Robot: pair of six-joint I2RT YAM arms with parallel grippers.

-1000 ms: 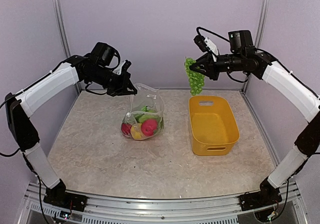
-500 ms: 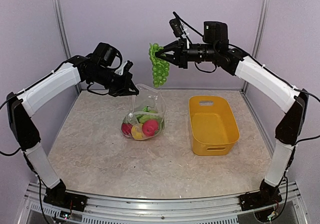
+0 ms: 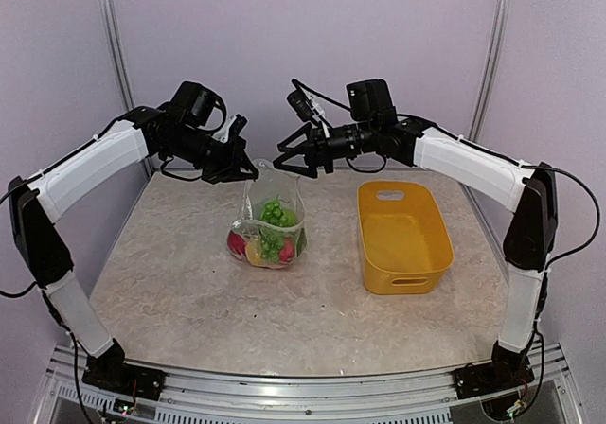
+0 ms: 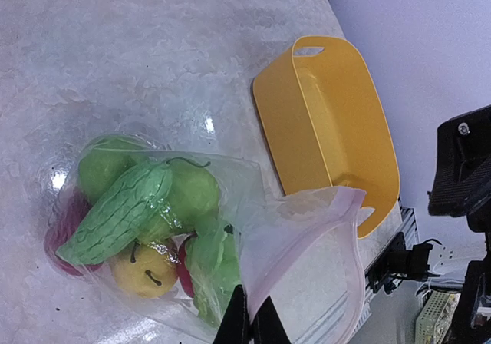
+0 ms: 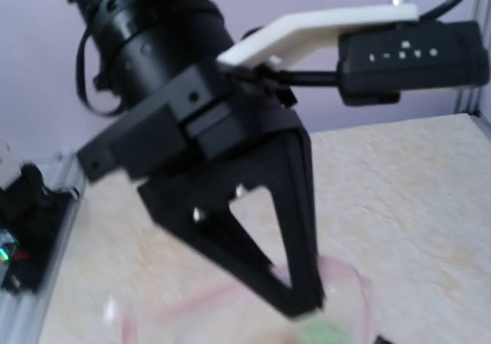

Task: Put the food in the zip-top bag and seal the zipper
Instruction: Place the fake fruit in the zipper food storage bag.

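Note:
The clear zip-top bag stands on the table, and my left gripper is shut on its mouth edge, holding it up. In the left wrist view the fingertips pinch the pinkish zipper rim, and the mouth gapes. Inside lies the food: green grapes, a green cucumber, a green round fruit, a yellow one and a red one. My right gripper hangs open just above the bag's mouth, holding nothing. The blurred right wrist view shows the left gripper on the rim.
A yellow plastic basket with handle slots stands right of the bag, with nothing showing in it. Purple walls and metal posts close in the back and sides. The two arms' heads are close together over the bag.
My right arm swung left with the grapes from over the basket to over the bag, then opened. The grapes now lie in the bag. The left gripper kept its hold.

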